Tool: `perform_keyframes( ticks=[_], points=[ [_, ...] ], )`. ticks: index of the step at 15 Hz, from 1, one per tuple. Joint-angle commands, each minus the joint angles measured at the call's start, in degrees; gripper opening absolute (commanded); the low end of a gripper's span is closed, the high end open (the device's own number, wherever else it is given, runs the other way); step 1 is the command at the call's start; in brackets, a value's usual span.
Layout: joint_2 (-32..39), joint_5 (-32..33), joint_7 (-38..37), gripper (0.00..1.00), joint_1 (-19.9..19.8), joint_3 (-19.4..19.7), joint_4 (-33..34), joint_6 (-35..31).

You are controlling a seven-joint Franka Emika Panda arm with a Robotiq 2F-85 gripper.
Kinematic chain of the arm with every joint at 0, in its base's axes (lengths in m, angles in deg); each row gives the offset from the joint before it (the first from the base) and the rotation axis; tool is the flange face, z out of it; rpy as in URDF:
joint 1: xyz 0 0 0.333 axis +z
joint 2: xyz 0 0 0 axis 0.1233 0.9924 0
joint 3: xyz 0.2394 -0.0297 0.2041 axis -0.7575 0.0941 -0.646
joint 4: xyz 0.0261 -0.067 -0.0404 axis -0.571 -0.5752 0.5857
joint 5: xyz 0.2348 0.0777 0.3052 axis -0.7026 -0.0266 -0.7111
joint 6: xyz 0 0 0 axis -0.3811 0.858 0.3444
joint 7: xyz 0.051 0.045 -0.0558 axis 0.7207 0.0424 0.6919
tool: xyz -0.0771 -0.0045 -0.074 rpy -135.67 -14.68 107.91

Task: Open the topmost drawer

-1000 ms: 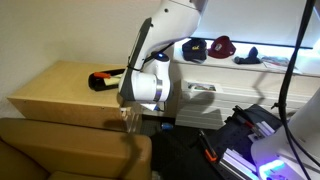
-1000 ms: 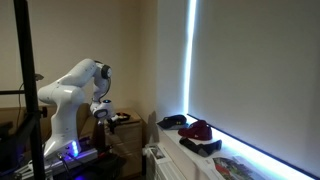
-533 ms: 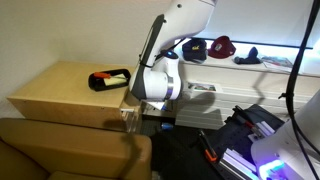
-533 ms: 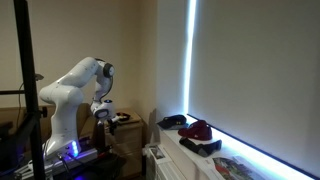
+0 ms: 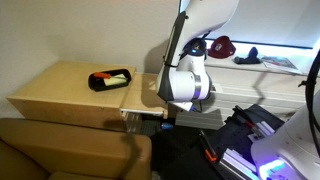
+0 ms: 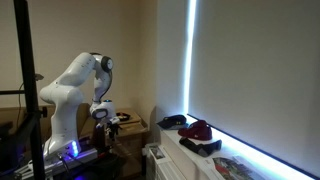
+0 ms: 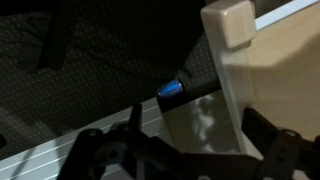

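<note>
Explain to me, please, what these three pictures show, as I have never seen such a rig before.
It is a white robot arm with a two-fingered gripper. Two pictures come from cameras standing in the room; the dark third comes from a camera on the wrist, looking past the fingers, which stand apart and hold nothing I can make out. The arm works at a low beige cabinet whose topmost drawer stands pulled out. On the cabinet top lies a black tray with something red in it.
</note>
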Motion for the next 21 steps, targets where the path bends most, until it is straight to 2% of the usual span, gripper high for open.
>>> perform_keyframes(
  ticks=[1,4,6,7,9,13,16,17,19,21],
  points=[
    [2.2,0.0,1.0,1.00,-0.7,1.5,-6.2,1.2],
    [0.8,-0.2,1.2,1.00,0.0,4.0,-8.6,2.5],
    [0.1,1.4,1.6,1.00,-1.4,4.0,-9.9,3.2],
    [-0.1,1.8,1.6,1.00,-1.8,3.8,-10.3,3.2],
    [-1.2,5.7,1.6,1.00,-5.9,1.0,-11.7,2.4],
    [-1.9,10.0,1.9,1.00,-8.7,0.5,-13.6,3.1],
    [-3.6,7.6,1.1,1.00,-2.3,6.1,-13.9,7.2],
    [-4.9,8.1,0.6,1.00,-5.4,3.7,-12.6,4.1],
    [-4.3,8.1,0.5,1.00,-4.7,4.2,-12.7,4.4],
    [-5.6,6.3,0.0,1.00,1.2,8.9,-12.3,6.9]
  ],
)
